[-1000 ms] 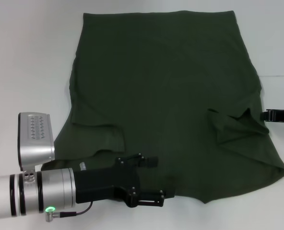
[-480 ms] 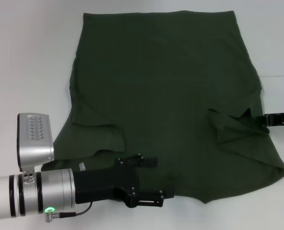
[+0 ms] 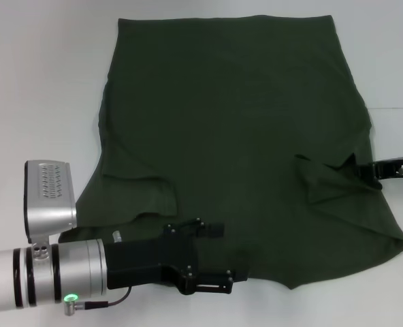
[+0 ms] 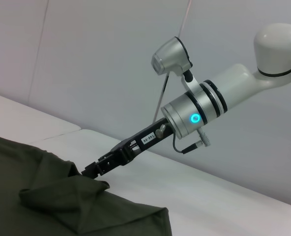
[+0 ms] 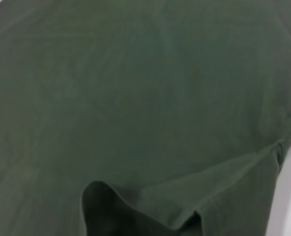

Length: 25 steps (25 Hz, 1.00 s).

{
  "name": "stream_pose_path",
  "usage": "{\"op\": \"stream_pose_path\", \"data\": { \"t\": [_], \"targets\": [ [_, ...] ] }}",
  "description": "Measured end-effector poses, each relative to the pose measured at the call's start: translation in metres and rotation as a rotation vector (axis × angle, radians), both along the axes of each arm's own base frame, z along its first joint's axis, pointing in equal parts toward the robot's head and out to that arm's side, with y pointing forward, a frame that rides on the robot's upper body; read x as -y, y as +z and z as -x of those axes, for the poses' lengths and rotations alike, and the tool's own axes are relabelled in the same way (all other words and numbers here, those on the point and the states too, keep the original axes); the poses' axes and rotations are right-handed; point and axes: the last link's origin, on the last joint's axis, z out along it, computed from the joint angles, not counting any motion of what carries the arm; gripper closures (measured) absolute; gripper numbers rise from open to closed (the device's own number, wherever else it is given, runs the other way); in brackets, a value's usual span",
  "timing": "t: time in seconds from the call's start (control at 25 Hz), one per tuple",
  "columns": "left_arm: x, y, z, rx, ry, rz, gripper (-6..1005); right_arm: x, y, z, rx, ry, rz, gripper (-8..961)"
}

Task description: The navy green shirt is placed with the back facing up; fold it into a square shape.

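The navy green shirt (image 3: pixel 235 129) lies spread flat on the white table, with both sleeves folded inward onto the body. The folded right sleeve (image 3: pixel 331 180) also appears in the left wrist view as a bunched flap (image 4: pixel 57 189). My left gripper (image 3: pixel 222 253) hovers over the shirt's near edge, open, with one finger (image 3: pixel 212 228) on the cloth side and the other near the hem. My right gripper (image 3: pixel 373 169) reaches in from the right and touches the edge of the right sleeve fold (image 4: pixel 89 169). The right wrist view shows mostly green cloth (image 5: pixel 135 98).
The white table (image 3: pixel 45 82) extends to the left, and more of it shows past the shirt on the right (image 3: pixel 392 61). The right arm (image 4: pixel 204 110) slants down from above the table's right side. A seam in the table (image 3: pixel 392 107) runs on the right.
My right gripper has slid left and tilted slightly, so its tip now meets the right sleeve fold. The left arm and the shirt have not moved.
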Motion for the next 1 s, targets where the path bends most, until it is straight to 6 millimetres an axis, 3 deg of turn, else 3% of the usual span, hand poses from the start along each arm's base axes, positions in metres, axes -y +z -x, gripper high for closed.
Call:
{"op": "stream_pose_path", "data": {
  "t": [0.76, 1.0],
  "targets": [
    [-0.0009, 0.0001, -0.0008, 0.001, 0.001, -0.001, 49, -0.0044, -0.0085, 0.0025, 0.1, 0.026, 0.002, 578],
    [-0.001, 0.0001, -0.0004, 0.0, 0.003, -0.002, 50, -0.0035, -0.0087, 0.0013, 0.1, 0.023, 0.002, 776]
  ]
}}
